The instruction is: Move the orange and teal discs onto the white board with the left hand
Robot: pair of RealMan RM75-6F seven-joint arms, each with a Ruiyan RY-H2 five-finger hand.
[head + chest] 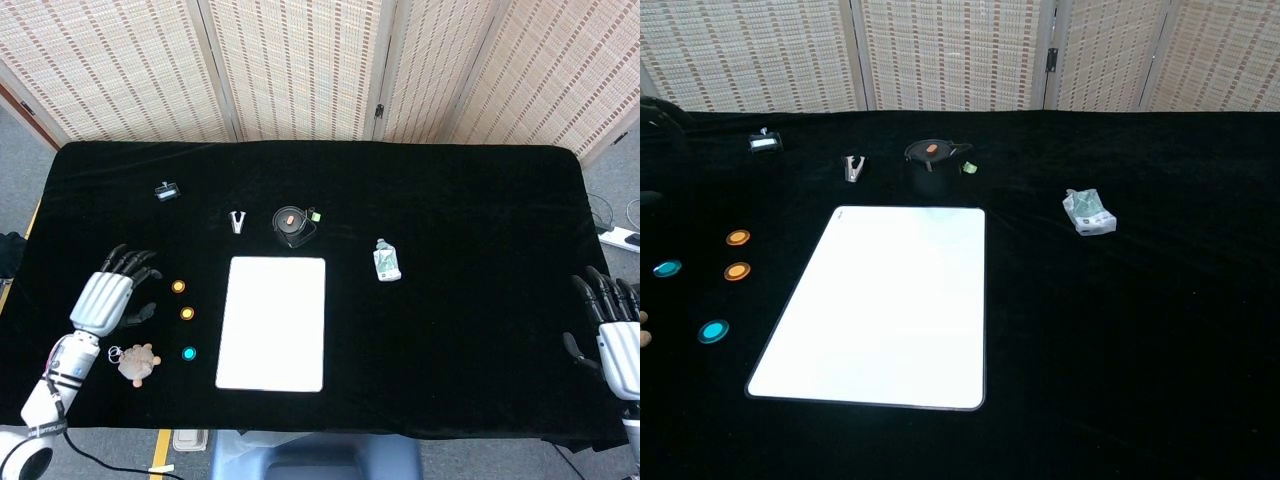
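Near the worktop's left edge the left hand point(112, 297) hovers, fingers spread, holding nothing, beside two orange discs point(179, 286) and a teal disc point(189, 353); board point(272, 322) centre-front; right hand point(615, 335) spread at right edge; no writing legible

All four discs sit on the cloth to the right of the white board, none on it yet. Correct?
Wrong side. The orange discs and teal discs lie left of the white board, as the chest view shows. None is on it yet.

Silver hand point(105, 298), black fingers point(128, 261)
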